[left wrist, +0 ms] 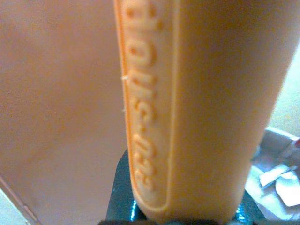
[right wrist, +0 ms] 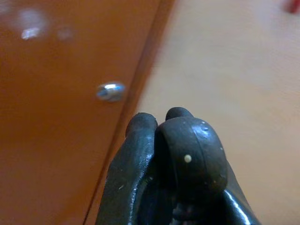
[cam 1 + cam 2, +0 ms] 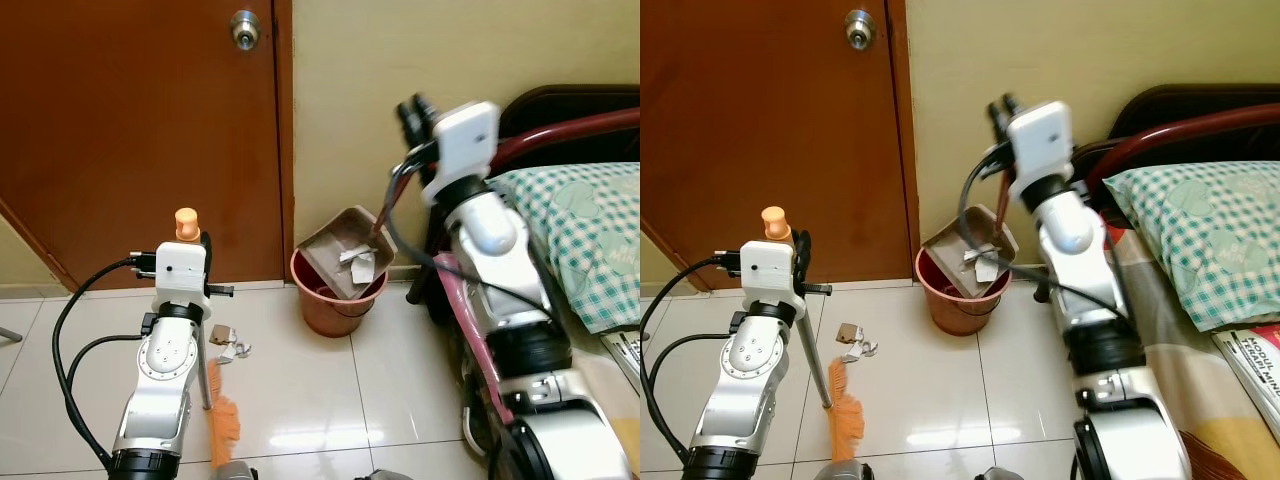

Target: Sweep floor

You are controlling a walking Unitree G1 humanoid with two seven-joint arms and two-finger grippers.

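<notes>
My left gripper (image 3: 203, 246) is shut on the orange broom handle (image 1: 187, 108), whose rounded top (image 3: 187, 222) sticks up above the wrist. The broom's thin pole runs down to orange bristles (image 3: 222, 420) resting on the white tiles. A few paper scraps (image 3: 228, 342) lie on the floor beside the pole. My right gripper (image 3: 412, 110) is raised near the wall and shut on the dustpan's dark handle (image 3: 384, 205). The brown dustpan (image 3: 335, 245) is tilted over the red bin (image 3: 335, 305), with white paper scraps (image 3: 358, 262) at its lower lip. In the right wrist view the fingers (image 2: 140, 154) press together.
A brown door (image 3: 130, 120) with a metal knob (image 3: 244, 28) stands behind the left arm. A bed with a green checked pillow (image 3: 590, 230) and a dark headboard (image 3: 560, 105) sits on the right, close to the bin. Black cables (image 3: 75, 340) loop off the left arm.
</notes>
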